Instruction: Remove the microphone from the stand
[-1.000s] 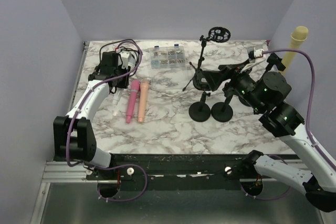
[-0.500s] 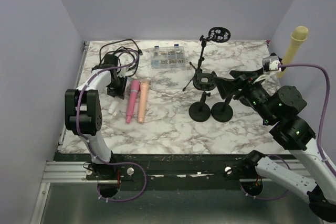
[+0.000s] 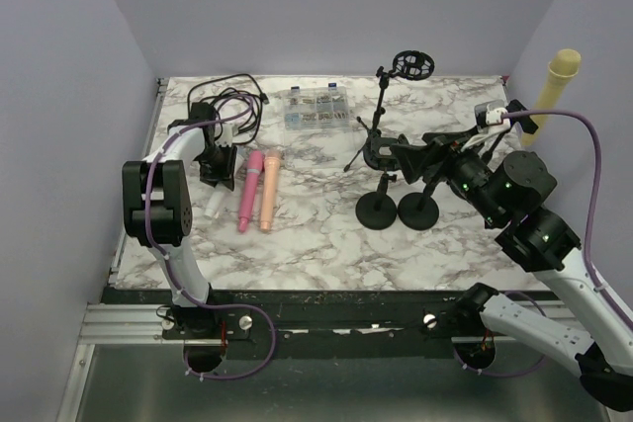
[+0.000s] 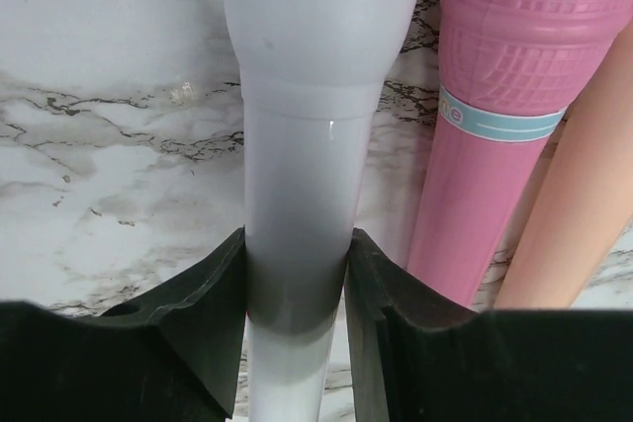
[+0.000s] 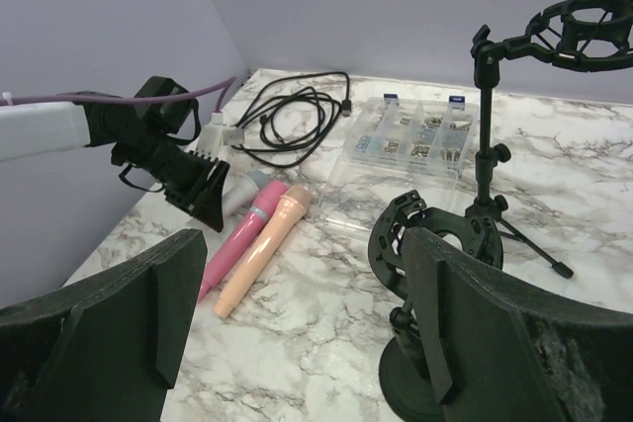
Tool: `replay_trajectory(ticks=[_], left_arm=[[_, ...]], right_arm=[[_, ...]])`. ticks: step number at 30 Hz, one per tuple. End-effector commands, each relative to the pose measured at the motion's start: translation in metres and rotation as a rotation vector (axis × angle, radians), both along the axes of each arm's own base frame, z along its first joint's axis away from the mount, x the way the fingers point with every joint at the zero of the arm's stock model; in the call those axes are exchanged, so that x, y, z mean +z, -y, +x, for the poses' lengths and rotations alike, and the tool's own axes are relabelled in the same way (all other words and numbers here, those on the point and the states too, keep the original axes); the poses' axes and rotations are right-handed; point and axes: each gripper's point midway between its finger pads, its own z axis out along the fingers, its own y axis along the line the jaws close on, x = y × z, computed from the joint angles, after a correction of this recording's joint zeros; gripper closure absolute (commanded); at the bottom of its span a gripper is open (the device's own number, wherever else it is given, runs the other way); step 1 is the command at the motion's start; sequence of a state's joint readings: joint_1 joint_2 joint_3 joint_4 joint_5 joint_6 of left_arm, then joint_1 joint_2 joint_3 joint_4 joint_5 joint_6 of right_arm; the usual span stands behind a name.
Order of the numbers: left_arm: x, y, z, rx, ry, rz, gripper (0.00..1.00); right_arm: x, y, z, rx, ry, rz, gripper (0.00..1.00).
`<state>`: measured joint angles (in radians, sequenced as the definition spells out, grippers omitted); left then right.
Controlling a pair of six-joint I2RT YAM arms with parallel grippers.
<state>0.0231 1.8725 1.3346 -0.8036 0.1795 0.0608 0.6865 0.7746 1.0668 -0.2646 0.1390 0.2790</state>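
A white microphone (image 4: pixel 315 135) lies on the marble table, and my left gripper (image 4: pixel 297 244) is shut on its handle; they sit at the left in the top view (image 3: pixel 220 173). A pink microphone (image 3: pixel 247 190) and a peach microphone (image 3: pixel 269 190) lie just to their right. Two short round-based stands (image 3: pixel 376 210) stand mid-table; the nearer one's ring holder (image 5: pixel 435 244) is empty. My right gripper (image 3: pixel 420 155) hangs open and empty above these stands, its jaws wide apart (image 5: pixel 302 254). A yellow microphone (image 3: pixel 562 71) stands upright at the far right; its lower part is hidden.
A tall tripod stand with an empty ring mount (image 3: pixel 412 64) stands at the back. A clear compartment box (image 3: pixel 316 109) and a coiled black cable (image 3: pixel 232 96) lie at the back left. Purple walls close in on three sides.
My left gripper moved toward me from the back left and came down onto the white microphone. My right arm swung back to the right, then returned leftward over the stands.
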Motion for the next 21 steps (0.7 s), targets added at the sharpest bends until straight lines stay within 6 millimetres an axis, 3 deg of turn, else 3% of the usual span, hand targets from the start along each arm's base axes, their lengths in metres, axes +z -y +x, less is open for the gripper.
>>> replay_trajectory(ticks=[1, 13, 21], left_arm=[[0.002, 0.003, -0.005, 0.030, -0.035, -0.052, 0.59], [0.017, 0.012, -0.002, 0.044, -0.008, -0.115, 0.49], [0.061, 0.012, 0.003, 0.045, 0.119, -0.110, 0.44]], right_arm=[[0.007, 0.000, 0.000, -0.004, 0.009, 0.007, 0.12], [0.002, -0.008, 0.016, -0.029, -0.040, -0.005, 0.12], [-0.007, -0.012, 0.045, -0.116, -0.084, -0.084, 0.12]])
